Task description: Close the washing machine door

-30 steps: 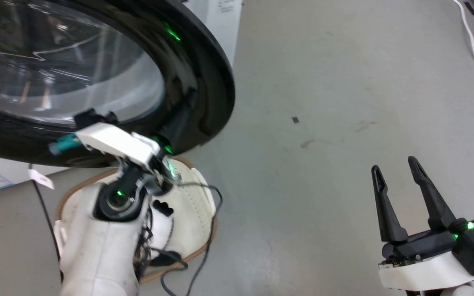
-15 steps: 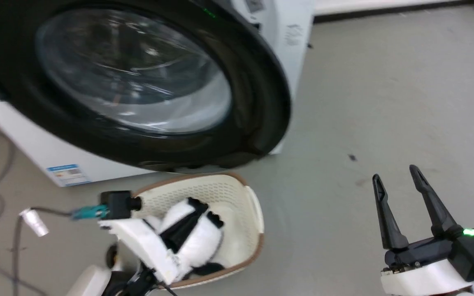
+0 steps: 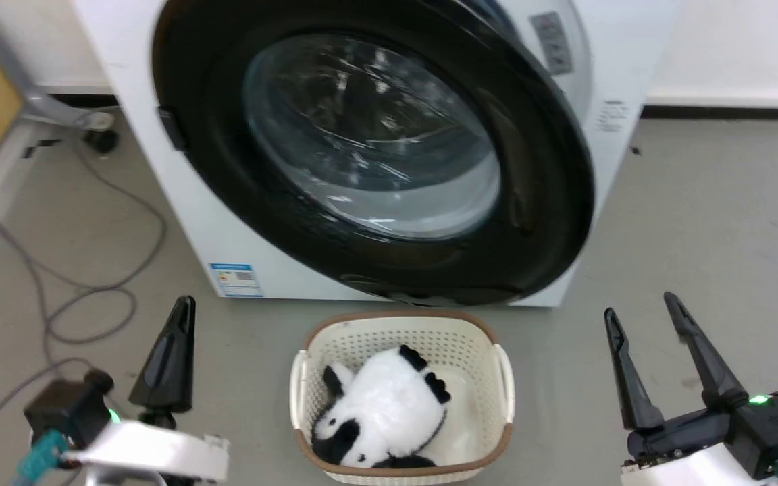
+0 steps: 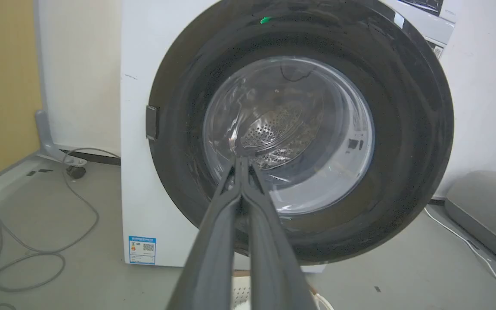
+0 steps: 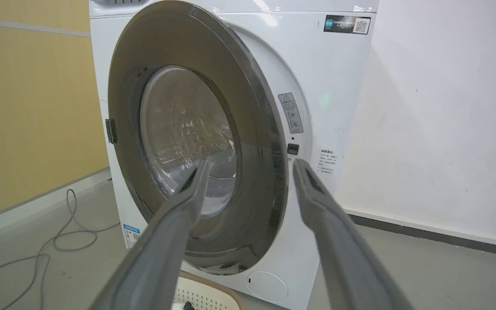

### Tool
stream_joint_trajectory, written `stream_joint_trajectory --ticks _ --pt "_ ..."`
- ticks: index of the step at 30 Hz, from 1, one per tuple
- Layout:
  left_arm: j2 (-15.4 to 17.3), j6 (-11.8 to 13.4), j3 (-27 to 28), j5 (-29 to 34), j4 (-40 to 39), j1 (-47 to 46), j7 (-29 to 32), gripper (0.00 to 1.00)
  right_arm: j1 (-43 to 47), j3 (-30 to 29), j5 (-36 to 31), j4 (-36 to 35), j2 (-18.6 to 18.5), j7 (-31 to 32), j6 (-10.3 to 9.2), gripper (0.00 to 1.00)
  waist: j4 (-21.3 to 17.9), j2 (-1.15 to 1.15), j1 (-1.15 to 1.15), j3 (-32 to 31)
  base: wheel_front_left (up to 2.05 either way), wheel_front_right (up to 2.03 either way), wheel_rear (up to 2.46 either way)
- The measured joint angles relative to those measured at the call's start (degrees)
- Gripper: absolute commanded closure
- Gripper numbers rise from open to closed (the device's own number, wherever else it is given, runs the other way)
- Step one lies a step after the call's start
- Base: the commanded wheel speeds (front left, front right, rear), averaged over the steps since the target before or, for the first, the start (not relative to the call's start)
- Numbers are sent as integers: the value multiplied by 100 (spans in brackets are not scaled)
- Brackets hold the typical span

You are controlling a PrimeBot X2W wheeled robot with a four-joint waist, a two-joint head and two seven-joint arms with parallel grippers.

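The white front-loading washing machine (image 5: 338, 86) stands on a grey floor (image 3: 699, 202), and its round black door (image 3: 537, 202) covers most of the front. The door is swung nearly to but is not shut. In the right wrist view its free edge stands off the white panel, with a gap beside the small dark latch socket (image 5: 292, 148). The hinge (image 3: 169, 128) is on the opposite edge, on the robot's left, and the clear domed glass (image 3: 375, 135) bulges at the centre.

On the floor just in front of the machine sits a cream perforated basket (image 3: 399, 317) holding 1 plush panda (image 3: 382, 405). It lies below the door and apart from it.

The right gripper (image 3: 639, 305) hovers low at the right with its 2 fingers spread and holding nothing. The left gripper (image 3: 185, 305) hovers low at the left with its fingers pressed together, also holding nothing. Neither touches the door. A grey cable (image 3: 92, 290) loops on the floor to the left, and a blue sticker (image 3: 235, 279) marks the lower front.

The step in hand looks like the final push. The next move probably needs a gripper brought to the door's free edge on the right, pressing it flat toward the panel until the latch catches.
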Motion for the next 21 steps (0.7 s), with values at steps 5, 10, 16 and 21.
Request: stream_joint_trajectory --ticks 5,10,16,21 --pt "-534 -64 204 923 -357 525 -3 54 36 35 -9 16 0 0 0 0 258 0 0 -61 0 0 0" --pt "-884 -328 209 1428 -352 740 -5 0 41 63 -16 77 1 0 0 0 342 0 0 -8 0 0 0" --pt "-1113 -587 363 1745 -290 732 -5 0 59 74 -19 169 0 0 0 4 421 0 0 42 0 0 0" --pt "-1247 -738 434 1936 -252 670 -5 0 51 180 -171 299 -45 0 0 100 538 0 0 161 0 0 0"
